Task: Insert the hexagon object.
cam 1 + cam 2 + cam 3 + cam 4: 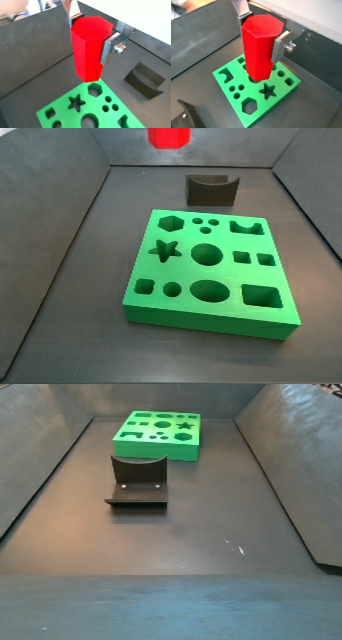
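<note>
My gripper [89, 37] is shut on the hexagon object [87, 50], a red hexagonal peg held upright between the silver fingers [109, 46]. Both wrist views show the grip, and the peg [258, 50] hangs well above the green block [286, 82]. The block's hexagon hole [95, 89] lies below and a little beside the peg's lower end; it also shows in the other wrist view [251, 106]. In a side view only the peg's lower end [167, 136] shows at the top edge, behind the green block [181, 270] and its hexagon hole [171, 223]. The gripper is out of view in the other side view.
The dark fixture [210, 190] stands on the floor just behind the green block, and also shows in a side view [138, 482] and a wrist view [143, 77]. Grey walls [54, 218] enclose the bin. The green block [154, 446] sits at the near end.
</note>
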You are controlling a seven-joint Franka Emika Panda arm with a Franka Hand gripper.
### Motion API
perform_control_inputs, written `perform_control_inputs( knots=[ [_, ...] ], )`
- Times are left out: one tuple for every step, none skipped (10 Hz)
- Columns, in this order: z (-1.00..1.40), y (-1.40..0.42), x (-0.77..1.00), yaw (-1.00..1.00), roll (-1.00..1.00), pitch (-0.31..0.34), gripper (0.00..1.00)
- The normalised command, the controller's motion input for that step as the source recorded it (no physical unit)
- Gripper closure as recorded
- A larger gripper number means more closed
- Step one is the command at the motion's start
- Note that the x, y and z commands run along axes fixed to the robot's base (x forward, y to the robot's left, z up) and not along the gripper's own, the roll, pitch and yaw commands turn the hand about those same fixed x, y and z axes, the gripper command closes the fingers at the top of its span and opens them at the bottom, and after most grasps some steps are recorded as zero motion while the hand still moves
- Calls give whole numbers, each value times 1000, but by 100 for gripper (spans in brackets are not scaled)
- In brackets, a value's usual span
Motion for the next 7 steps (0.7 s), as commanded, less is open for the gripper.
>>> perform_control_inputs(
  knots=[
    [-749, 0, 0, -1000, 0, 0, 100],
    [-777, 6, 34, -1000, 0, 0, 100],
    [-791, 289, 63, -714, 21, 0, 100],
    [-880, 426, 74, -583, 20, 0, 100],
    [-906, 249, 146, -751, 16, 30, 100],
    [-866, 57, 137, -943, 0, 11, 100],
    [-851, 34, 134, -960, 0, 0, 100]
  ],
)
